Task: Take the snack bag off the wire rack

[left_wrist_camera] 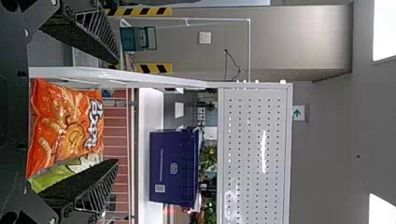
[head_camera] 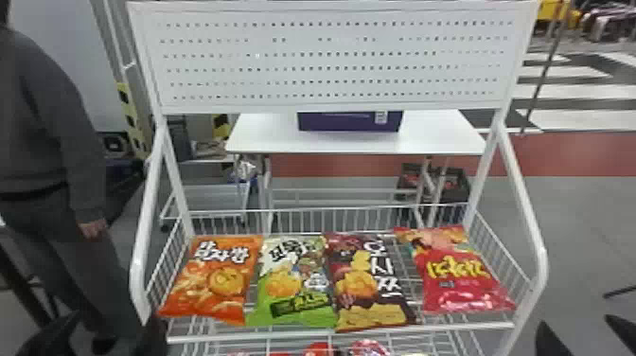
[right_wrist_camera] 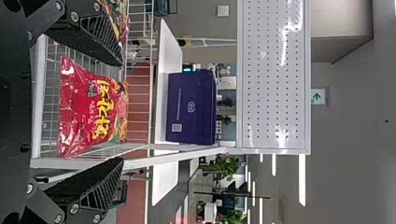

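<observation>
Four snack bags lie side by side on the wire rack [head_camera: 340, 335]: orange [head_camera: 213, 284], green and white [head_camera: 293, 284], dark brown [head_camera: 369, 284] and red [head_camera: 459, 274]. My left gripper [head_camera: 116, 327] is low at the rack's left front corner, open and holding nothing. At the front right, outside the rack, my right gripper [head_camera: 584, 333] is open and empty too. The left wrist view has the orange bag [left_wrist_camera: 65, 126] beyond the spread fingers of the left gripper [left_wrist_camera: 116, 111]. In the right wrist view, the red bag [right_wrist_camera: 88, 112] lies beyond the open right gripper [right_wrist_camera: 122, 111].
White side posts [head_camera: 525, 203] flank the basket, and a perforated panel [head_camera: 331, 61] spans them above. More packets [head_camera: 364, 348] lie on a lower shelf. Behind the rack stands a white table [head_camera: 265, 135] with a dark purple box [head_camera: 350, 122].
</observation>
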